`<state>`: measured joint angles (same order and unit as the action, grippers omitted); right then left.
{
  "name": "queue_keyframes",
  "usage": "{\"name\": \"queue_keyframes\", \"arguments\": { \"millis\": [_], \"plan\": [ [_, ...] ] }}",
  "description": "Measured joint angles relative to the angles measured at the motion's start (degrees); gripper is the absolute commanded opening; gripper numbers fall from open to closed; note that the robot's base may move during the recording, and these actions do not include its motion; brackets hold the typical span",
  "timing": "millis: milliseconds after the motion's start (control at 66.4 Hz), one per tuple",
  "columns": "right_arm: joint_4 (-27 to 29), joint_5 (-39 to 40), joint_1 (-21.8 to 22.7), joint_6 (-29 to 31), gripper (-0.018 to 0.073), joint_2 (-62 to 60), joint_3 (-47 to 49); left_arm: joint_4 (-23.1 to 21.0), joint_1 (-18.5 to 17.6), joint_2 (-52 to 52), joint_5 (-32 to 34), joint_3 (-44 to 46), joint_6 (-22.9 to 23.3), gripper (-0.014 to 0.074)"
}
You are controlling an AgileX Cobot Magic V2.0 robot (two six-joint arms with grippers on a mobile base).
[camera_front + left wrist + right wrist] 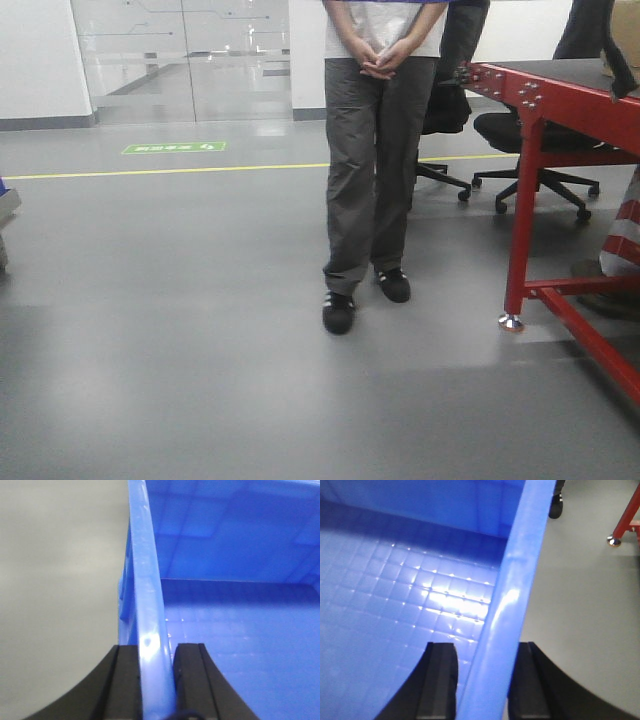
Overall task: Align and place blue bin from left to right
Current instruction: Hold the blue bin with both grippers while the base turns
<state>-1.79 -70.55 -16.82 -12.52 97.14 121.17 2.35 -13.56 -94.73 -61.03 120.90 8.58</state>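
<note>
The blue bin (240, 555) fills both wrist views and shows only as a thin strip at the top edge of the front view. In the left wrist view my left gripper (154, 649) is shut on the bin's thick left rim (145, 580), one black finger outside the wall and one inside. In the right wrist view my right gripper (487, 650) straddles the bin's right rim (520, 560), and its fingers press against both sides. The bin's gridded floor (395, 580) is bare. Grey floor lies beyond each held wall.
A person (380, 150) in grey trousers stands straight ahead on the grey floor. To the right stands a red-framed table (560, 90), with office chairs (530, 140) behind it. Its leg foot (615, 540) and a black shoe (556, 505) show past the bin's right side.
</note>
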Motion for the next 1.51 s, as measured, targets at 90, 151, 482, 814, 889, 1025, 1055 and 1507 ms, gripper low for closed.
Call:
{"name": "queue_keyframes", "arguments": {
  "millis": [90,151,482,814,889,1025,1055,1507],
  "plan": [
    [0.00,0.00,0.00,0.00,-0.0069,0.00,0.00,0.07,0.00,0.00,0.00,0.00,0.00,-0.0111],
    [0.13,0.00,0.00,0.00,-0.0069,0.00,0.00,0.13,0.00,0.00,0.00,0.00,0.00,-0.0111],
    [0.12,0.62,0.00,0.00,-0.0069,-0.11,0.04,1.46,0.00,0.00,0.00,0.00,0.00,-0.0111],
    [0.34,4.18,0.00,0.00,-0.0069,0.24,0.04,2.95,0.00,0.00,0.20,0.00,0.00,-0.0111],
    [0.34,4.33,0.00,0.00,-0.0069,0.32,0.04,3.06,0.00,0.00,0.20,0.00,0.00,-0.0111],
    [0.34,4.33,0.00,0.00,-0.0069,0.46,0.04,3.28,0.00,0.00,0.20,0.00,0.00,-0.0111],
    [0.34,4.42,0.00,0.00,-0.0069,0.46,0.04,3.28,0.00,0.00,0.20,0.00,0.00,-0.0111],
    [0.34,5.38,0.00,0.00,-0.0069,0.59,0.04,3.55,0.00,0.00,0.20,0.00,0.00,-0.0111]
  ]
}}
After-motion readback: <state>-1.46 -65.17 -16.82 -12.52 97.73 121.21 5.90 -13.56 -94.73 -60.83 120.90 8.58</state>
